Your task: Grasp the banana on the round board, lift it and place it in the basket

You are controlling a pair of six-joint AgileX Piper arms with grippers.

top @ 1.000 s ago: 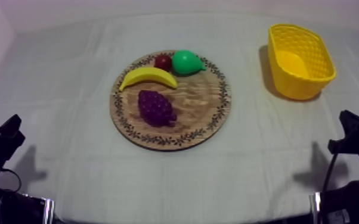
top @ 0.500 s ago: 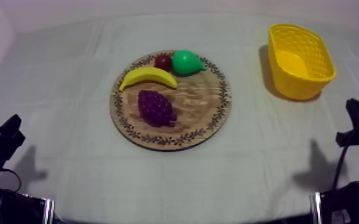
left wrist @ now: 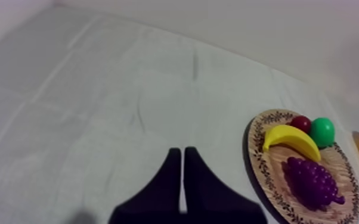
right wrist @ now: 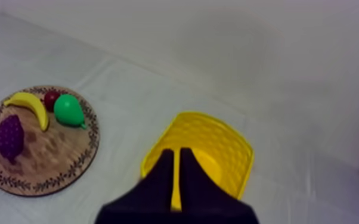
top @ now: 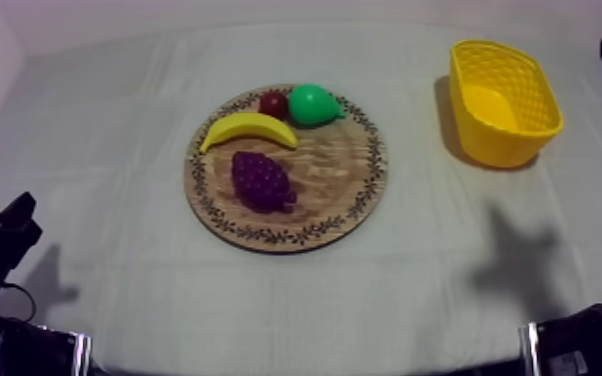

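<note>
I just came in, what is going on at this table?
Nothing is held yet. The banana lies on the wooden board beside the grapes, pear and small red fruit. The right gripper, shut on nothing, hangs to the right of the yellow basket. The left gripper rests shut, left of the board.

Both the left pincer (left wrist: 182, 151) and right pincer (right wrist: 176, 152) are plain matte black, tapering from broad bases.

Right pincer (right wrist: 176, 152) moved up, right of yellow basket (right wrist: 226, 149).
</note>
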